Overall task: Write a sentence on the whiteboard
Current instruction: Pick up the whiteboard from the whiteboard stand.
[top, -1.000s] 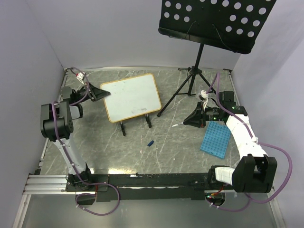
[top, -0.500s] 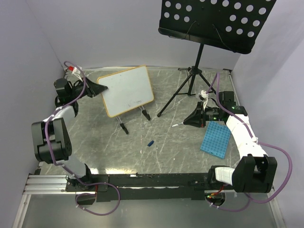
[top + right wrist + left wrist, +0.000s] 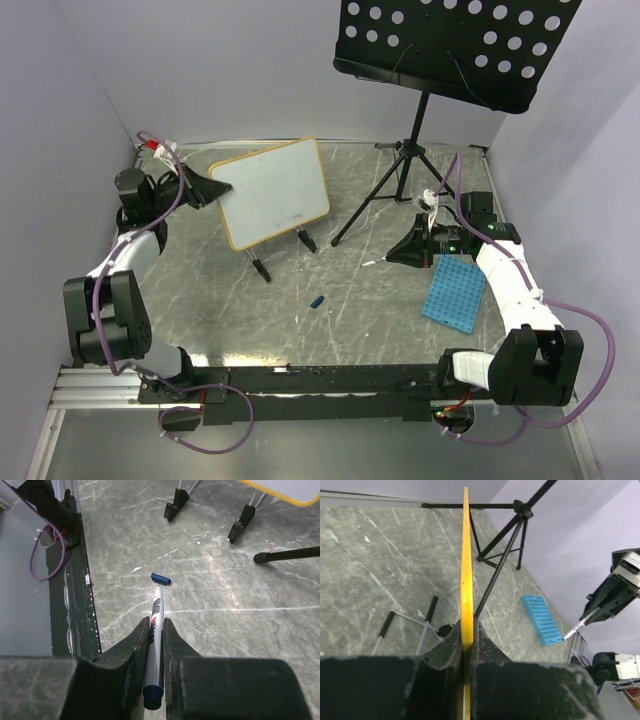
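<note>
- Top external view: a blue marker cap lies nearest, on the table.
- Right gripper, beside the blue grid tray, clenches an uncapped marker.
- Left gripper pinches the left edge of the whiteboard, which stands tilted, far left.

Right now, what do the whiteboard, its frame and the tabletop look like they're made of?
The whiteboard has a smooth, glossy-looking white face, probably coated board or painted metal; the pictures leave that open. Its frame is a smooth yellow-orange strip, likely plastic. The tabletop is grey-green with white veins and a sheen: polished stone or a marble-print laminate.
</note>
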### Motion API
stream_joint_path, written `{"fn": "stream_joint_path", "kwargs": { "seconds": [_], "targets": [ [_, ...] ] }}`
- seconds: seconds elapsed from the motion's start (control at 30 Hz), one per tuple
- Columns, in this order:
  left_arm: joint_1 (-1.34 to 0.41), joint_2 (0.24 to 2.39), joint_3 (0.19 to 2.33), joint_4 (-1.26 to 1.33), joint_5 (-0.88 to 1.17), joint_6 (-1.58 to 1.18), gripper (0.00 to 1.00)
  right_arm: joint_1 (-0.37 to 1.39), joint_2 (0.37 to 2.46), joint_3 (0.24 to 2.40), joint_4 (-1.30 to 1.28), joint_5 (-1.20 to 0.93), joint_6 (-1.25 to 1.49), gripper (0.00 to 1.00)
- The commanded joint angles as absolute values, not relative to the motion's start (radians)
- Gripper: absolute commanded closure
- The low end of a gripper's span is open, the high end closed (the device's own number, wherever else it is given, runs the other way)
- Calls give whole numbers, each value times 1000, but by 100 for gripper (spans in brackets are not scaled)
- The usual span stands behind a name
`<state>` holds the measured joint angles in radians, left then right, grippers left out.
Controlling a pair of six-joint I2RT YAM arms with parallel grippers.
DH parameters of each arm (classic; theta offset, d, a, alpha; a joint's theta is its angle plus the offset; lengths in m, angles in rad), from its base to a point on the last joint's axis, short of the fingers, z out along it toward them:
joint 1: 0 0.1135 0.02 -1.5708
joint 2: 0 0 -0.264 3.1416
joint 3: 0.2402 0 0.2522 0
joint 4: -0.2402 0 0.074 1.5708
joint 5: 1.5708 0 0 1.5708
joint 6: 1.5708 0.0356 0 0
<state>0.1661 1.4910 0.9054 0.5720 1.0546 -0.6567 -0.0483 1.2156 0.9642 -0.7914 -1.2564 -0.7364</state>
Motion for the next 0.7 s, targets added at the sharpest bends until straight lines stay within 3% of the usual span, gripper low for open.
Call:
{"fn": "stream_joint_path", "kwargs": {
  "seconds": [0.0,0.4,0.67],
  "targets": [
    [150,1382,850,727,1083,-724,99,-44,1196,1002,-755,-1267,-738,100],
    [63,1070,594,744,988,-770,99,-40,1141,996,-707,-1281,-661,100],
    [-103,993,500,776,870,-799,99,-20,1101,1037,-744,-1253,-652,100]
  ]
}}
